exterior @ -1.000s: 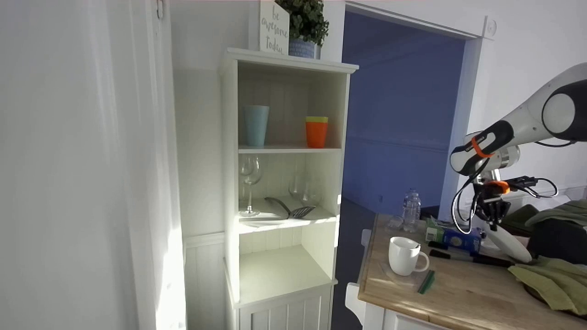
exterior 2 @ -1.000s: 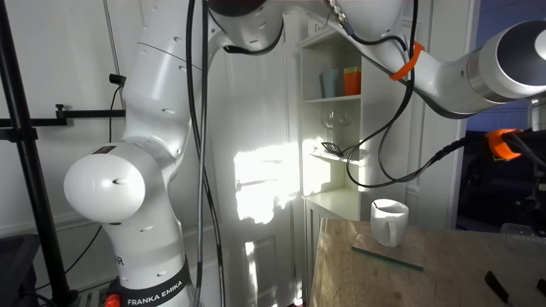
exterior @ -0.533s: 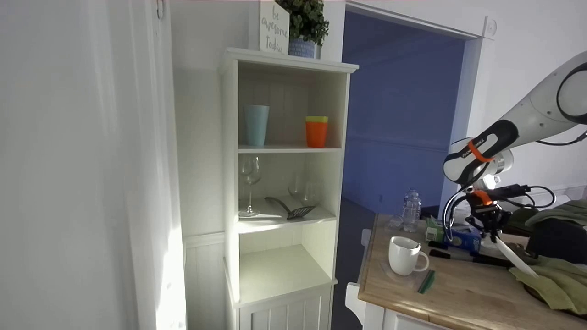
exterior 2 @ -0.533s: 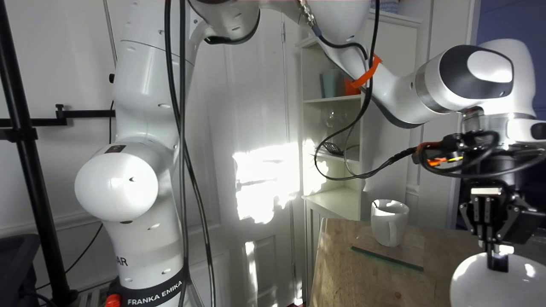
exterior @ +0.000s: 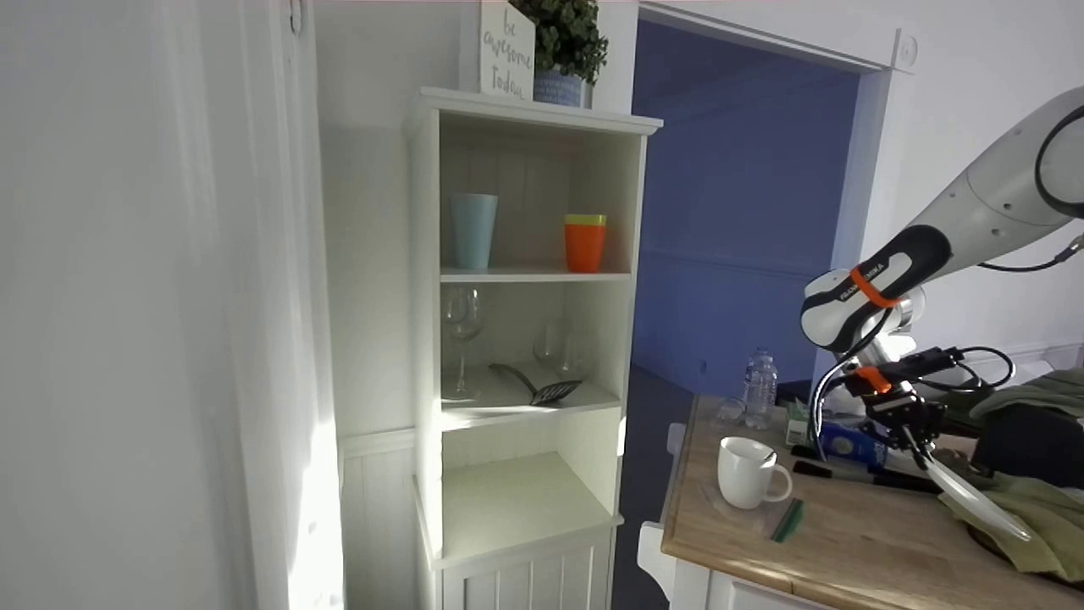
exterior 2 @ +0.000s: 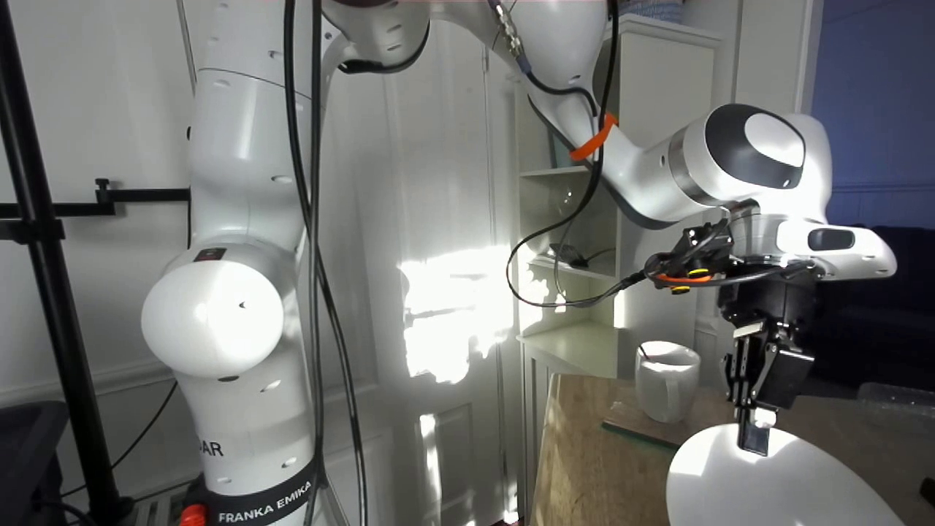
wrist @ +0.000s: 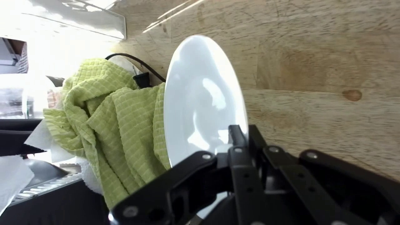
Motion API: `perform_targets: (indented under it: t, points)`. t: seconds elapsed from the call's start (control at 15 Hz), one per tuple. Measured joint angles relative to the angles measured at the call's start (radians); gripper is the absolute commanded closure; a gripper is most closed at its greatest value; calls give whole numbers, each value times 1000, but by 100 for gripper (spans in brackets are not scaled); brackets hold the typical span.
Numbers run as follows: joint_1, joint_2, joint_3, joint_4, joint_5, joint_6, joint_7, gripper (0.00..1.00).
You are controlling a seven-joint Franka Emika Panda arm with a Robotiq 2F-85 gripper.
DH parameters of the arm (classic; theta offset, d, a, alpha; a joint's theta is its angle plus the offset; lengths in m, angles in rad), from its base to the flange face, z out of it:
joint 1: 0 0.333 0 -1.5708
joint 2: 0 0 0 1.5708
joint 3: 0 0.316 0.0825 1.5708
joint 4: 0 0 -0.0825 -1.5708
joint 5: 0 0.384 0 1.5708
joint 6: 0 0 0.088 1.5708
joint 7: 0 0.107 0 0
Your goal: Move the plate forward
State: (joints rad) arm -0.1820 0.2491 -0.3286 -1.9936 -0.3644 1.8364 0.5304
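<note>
The white plate hangs tilted from my gripper, seen in both exterior views (exterior: 974, 498) (exterior 2: 774, 486) and in the wrist view (wrist: 200, 103). My gripper, in both exterior views (exterior: 919, 453) (exterior 2: 754, 436) and the wrist view (wrist: 245, 134), is shut on the plate's rim, one finger on each face. The plate is over the wooden table (exterior: 881, 542), beside a green towel (wrist: 125, 125). I cannot tell whether its lower edge touches the towel or the table. Its lower part is cut off in an exterior view.
A white mug (exterior: 745, 474) stands near the table's end with a green-edged clear piece (exterior: 788, 521) beside it. Black-handled utensils (exterior: 864, 476), a blue box (exterior: 851, 442) and clear bottles (exterior: 760, 390) lie or stand farther back. A shelf unit (exterior: 529, 508) stands beyond the table.
My gripper has carried the plate out over the table, away from the back and leftward in an exterior view. The plate's tilt has changed. The mug and other objects have not moved.
</note>
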Motion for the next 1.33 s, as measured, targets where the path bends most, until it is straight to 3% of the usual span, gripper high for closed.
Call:
perform_targets:
  t: [0.13, 0.47, 1.13, 1.2, 1.33]
  points:
    - [0, -1, -1, 0, 0, 0, 0, 98]
    - [8, 9, 25, -22, -22, 8, -15, 98]
    - [107, -70, 96, -309, -455, 180, 36, 98]
    - [107, -87, 104, -343, -490, 203, 38, 93]
    - [104, -117, 112, -393, -496, 231, 14, 93]
